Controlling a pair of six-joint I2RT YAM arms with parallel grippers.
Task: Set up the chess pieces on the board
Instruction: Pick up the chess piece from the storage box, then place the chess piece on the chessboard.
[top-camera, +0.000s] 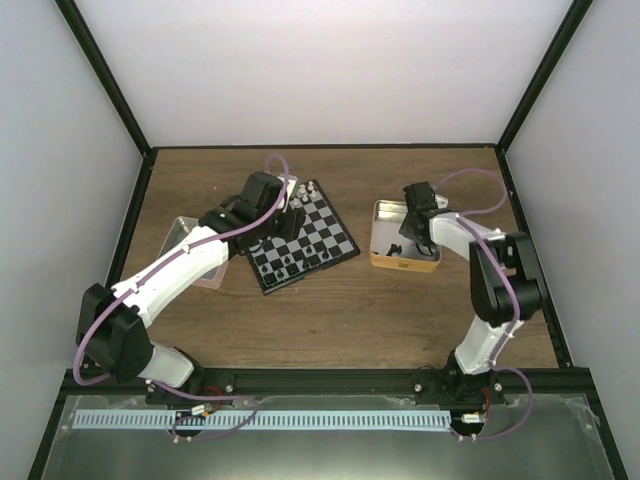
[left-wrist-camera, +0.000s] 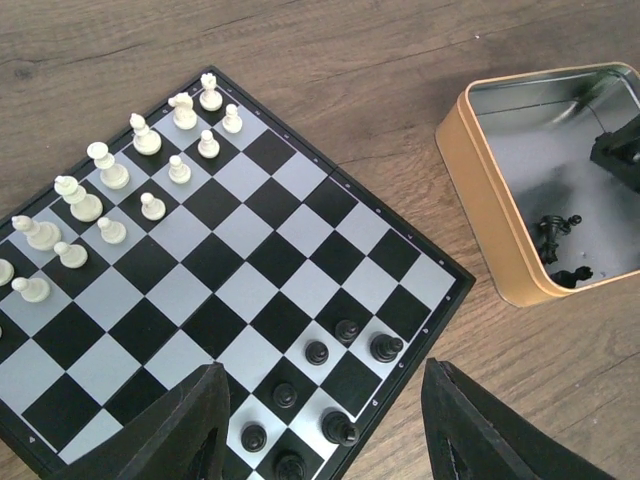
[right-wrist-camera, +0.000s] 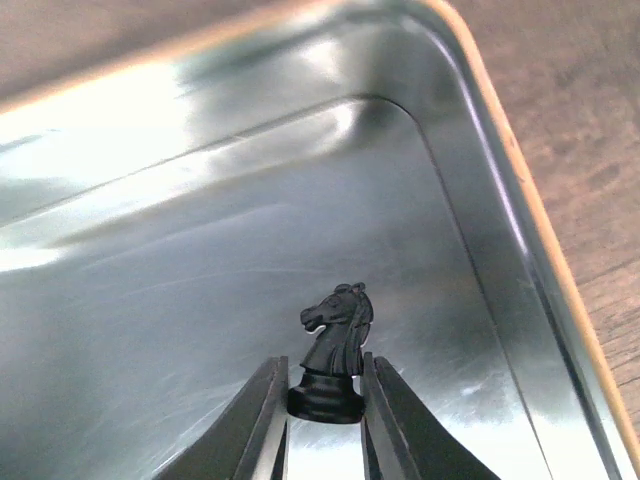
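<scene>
- The board (top-camera: 318, 238) lies near the middle of the surface (top-camera: 400, 320), turned so its corners point outward.
- White pieces (left-wrist-camera: 115, 190) stand in two rows along its far edge in the left wrist view; seen from above they sit at the board's 12 o'clock side.
- A few black pieces (left-wrist-camera: 316, 352) stand upright on squares at the opposite side, around 6 o'clock from above.
- A black knight (right-wrist-camera: 337, 345) stands upright inside the gold tin (top-camera: 405, 263), which rests on the surface at the board's 3 o'clock, well apart from it.
- My right tool (right-wrist-camera: 322, 388) is down in that tin, its two fingers pressed against either side of the knight's base, pinching it.
- I cannot tell whether the knight's base touches the tin floor.
- Two more black pieces (left-wrist-camera: 560, 235) lie loose in the same tin.
- My left tool (left-wrist-camera: 325, 368) hangs above the board's white-piece side, fingers spread wide.
- A second tin (top-camera: 183, 236) sits at the board's 9 o'clock, partly hidden by my left arm.
</scene>
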